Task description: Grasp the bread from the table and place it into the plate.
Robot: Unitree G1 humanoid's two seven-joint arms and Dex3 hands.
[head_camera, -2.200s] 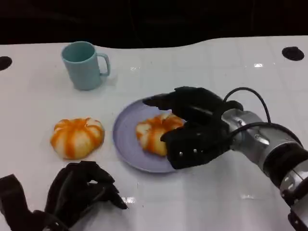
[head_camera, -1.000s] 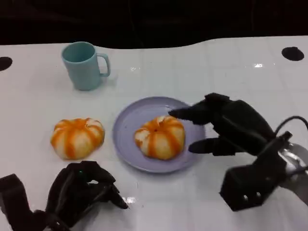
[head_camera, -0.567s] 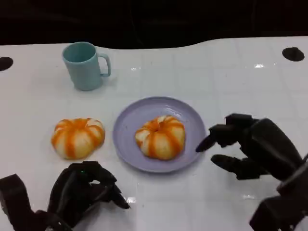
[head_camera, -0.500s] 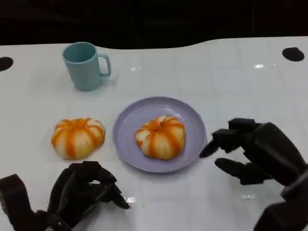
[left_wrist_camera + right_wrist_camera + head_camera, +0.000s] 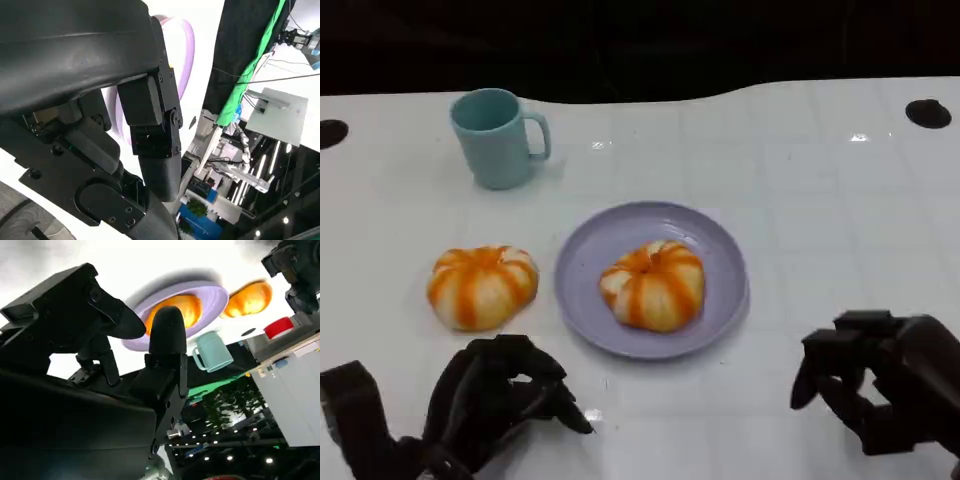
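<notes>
One round orange-and-white striped bread bun (image 5: pixel 653 285) sits in the middle of the flat lilac plate (image 5: pixel 720 250), which lies near the centre of the glossy white table (image 5: pixel 820 170). A second bun of the same orange-and-white pattern (image 5: pixel 481 286) rests on the bare table just to the plate's left, apart from its rim. Behind that one, well back, stands a pale teal ceramic mug (image 5: pixel 497 137), upright, handle toward the plate. The robot's right hand (image 5: pixel 885 395) hangs low at the near right edge, away from the plate, fingers loosely curled and apart, holding nothing. Its left hand (image 5: pixel 490 405) lies at the near left, in front of the loose bun, fingers curled in on nothing.
</notes>
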